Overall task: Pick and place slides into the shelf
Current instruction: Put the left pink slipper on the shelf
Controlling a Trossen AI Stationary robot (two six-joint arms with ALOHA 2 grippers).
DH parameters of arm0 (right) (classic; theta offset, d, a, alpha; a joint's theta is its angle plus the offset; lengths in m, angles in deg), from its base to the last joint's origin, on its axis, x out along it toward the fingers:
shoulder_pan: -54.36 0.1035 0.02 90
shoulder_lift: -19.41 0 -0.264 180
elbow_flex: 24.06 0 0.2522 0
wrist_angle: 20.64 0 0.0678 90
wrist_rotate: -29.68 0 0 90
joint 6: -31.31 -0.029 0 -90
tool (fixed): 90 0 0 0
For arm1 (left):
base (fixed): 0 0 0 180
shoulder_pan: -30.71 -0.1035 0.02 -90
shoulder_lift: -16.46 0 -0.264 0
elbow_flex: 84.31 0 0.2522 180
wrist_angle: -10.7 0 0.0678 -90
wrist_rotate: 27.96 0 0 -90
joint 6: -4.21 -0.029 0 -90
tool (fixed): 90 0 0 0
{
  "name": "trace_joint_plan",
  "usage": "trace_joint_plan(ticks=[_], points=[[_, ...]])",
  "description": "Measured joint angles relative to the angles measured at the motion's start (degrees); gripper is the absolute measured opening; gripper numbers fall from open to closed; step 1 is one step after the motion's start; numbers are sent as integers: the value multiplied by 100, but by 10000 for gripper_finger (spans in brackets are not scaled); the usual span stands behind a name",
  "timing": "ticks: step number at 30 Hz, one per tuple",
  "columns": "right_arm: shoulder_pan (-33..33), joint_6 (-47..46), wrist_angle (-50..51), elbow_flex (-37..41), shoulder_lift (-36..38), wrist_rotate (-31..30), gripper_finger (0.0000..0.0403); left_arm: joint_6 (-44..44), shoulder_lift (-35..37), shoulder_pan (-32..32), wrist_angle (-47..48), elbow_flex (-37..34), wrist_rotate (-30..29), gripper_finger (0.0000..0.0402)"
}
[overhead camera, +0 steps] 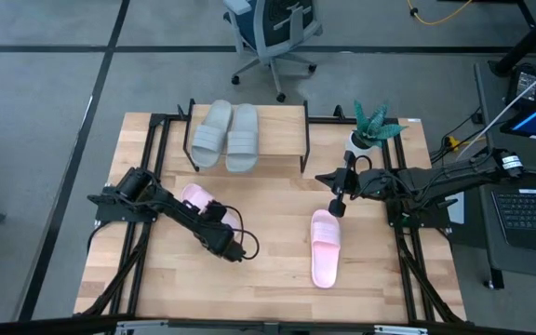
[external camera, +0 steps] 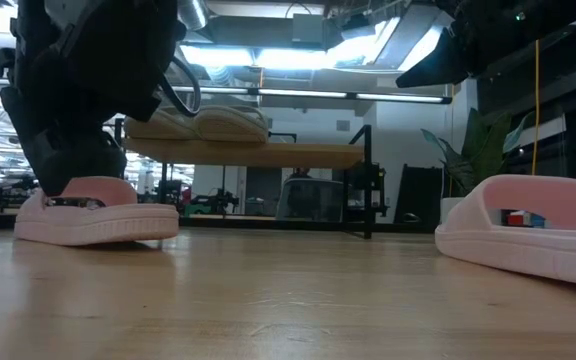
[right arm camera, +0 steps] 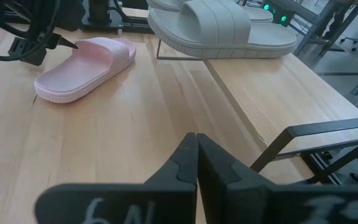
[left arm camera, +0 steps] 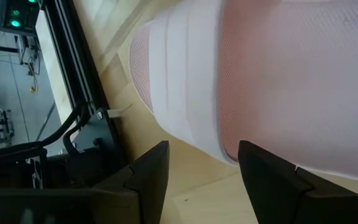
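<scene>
Pink foam fills the left wrist view: a pink slide (left arm camera: 260, 81) lies right in front of the left gripper (left arm camera: 202, 180), whose two dark fingers (left arm camera: 151, 177) stand partly apart just short of the sandal's edge, holding nothing. From above, this left pink slide (overhead camera: 194, 197) sits on the table (overhead camera: 268, 279) at its left side, partly covered by the left arm, which reaches across it from the left edge. At table height the same slide (external camera: 96, 215) rests flat on the wood with the arm's dark bulk directly over it.

Another pink slide (overhead camera: 325, 247) lies right of the table's middle, lengthwise, apart from both arms; it shows large at the low view's right (external camera: 528, 230).

Two pale grey-green slides (overhead camera: 226, 135) sit side by side, touching, on the shelf (overhead camera: 282, 130) at the table's far edge, on the left part of its plank; its right part is bare wood.

Just above the far end of the second pink slide hangs the right gripper (overhead camera: 336, 206), its fingers pressed together on nothing, near the shelf's right end. A small potted plant (overhead camera: 372, 128) stands beside the right arm.

White marks on the right gripper's body in its wrist view cannot be read for certain.
</scene>
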Motion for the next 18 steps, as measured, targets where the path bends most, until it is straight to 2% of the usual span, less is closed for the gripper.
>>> trace_joint_plan(ticks=[5,13,18], points=[[0,0,1,0,0,0,4,0,0,0,-79,0,0,153],[1,0,1,0,0,0,4,-2,0,2,-136,0,0,54],[2,0,3,0,0,1,4,-2,0,2,-127,0,0,8]])
